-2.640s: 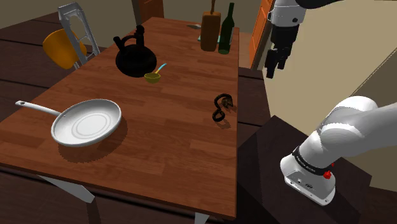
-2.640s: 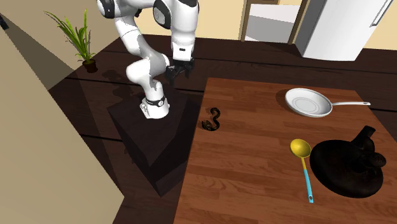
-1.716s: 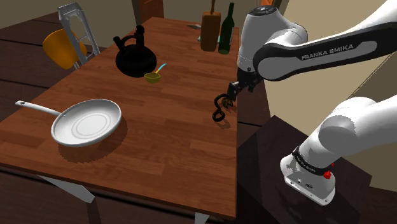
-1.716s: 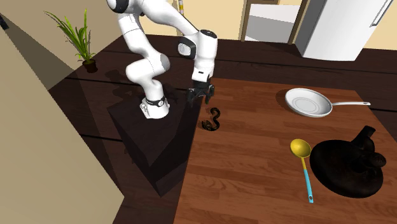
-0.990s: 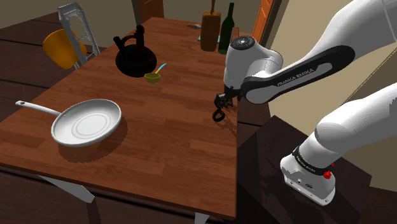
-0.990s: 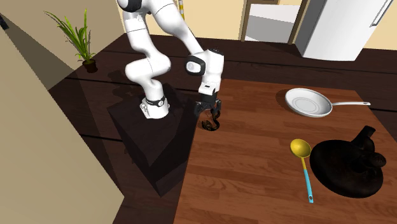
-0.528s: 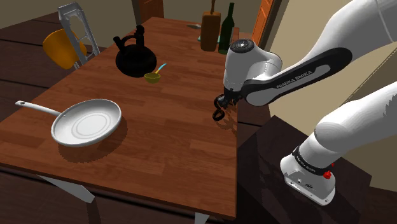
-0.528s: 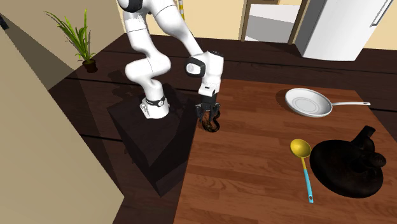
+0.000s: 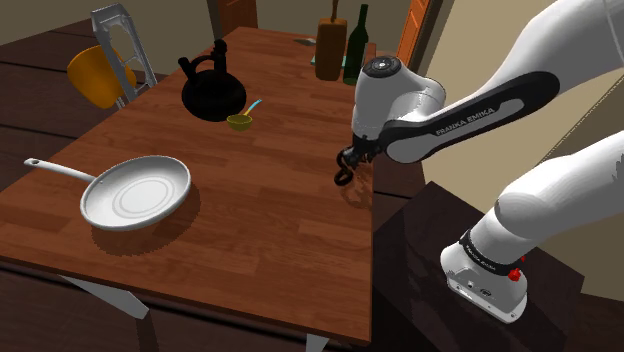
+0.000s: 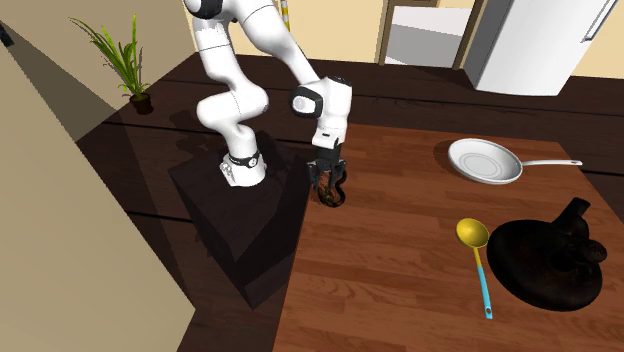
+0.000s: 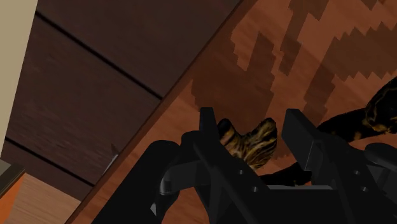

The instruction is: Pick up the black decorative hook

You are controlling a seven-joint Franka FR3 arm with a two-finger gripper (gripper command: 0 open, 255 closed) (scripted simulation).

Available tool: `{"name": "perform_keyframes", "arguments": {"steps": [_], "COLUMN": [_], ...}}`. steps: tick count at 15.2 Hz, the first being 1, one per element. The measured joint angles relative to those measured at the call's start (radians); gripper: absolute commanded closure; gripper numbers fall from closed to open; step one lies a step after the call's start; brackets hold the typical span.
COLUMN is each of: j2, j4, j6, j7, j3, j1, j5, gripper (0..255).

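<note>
Black two-finger claw (image 9: 352, 158) is clenched part-way on the black curled decorative hook with brown mottling (image 9: 343, 176). In the wrist view the fingers (image 11: 208, 137) stand a narrow gap apart with the hook's mottled end clasped between them. Its lower loop hangs under the fingertips, right at the brown wooden table's (image 9: 250, 230) edge nearest the stand; can't tell if it clears the wood. Counts, shoulder view, clock bearings from the hook: one white round frying pan (image 9: 135, 192) at 9 o'clock; one black kettle (image 9: 212, 92) at 10 o'clock; one yellow-bowled ladle with a blue handle (image 9: 240, 120) just beside the kettle, at its 5 o'clock; one dark green bottle (image 9: 358, 35) and one brown block (image 9: 330, 55) side by side at 12 o'clock. One yellow-seated chair (image 9: 95, 75) is off the table at 10 o'clock.
</note>
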Motion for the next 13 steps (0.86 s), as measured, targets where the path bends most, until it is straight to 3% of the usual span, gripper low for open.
{"name": "perform_keyframes", "arguments": {"steps": [13], "j2": [-0.130], "j4": [0.078], "j6": [-0.195], "j7": [-0.097], "j3": [-0.059], "j1": [0.051], "j5": [0.073], "gripper": [255]}}
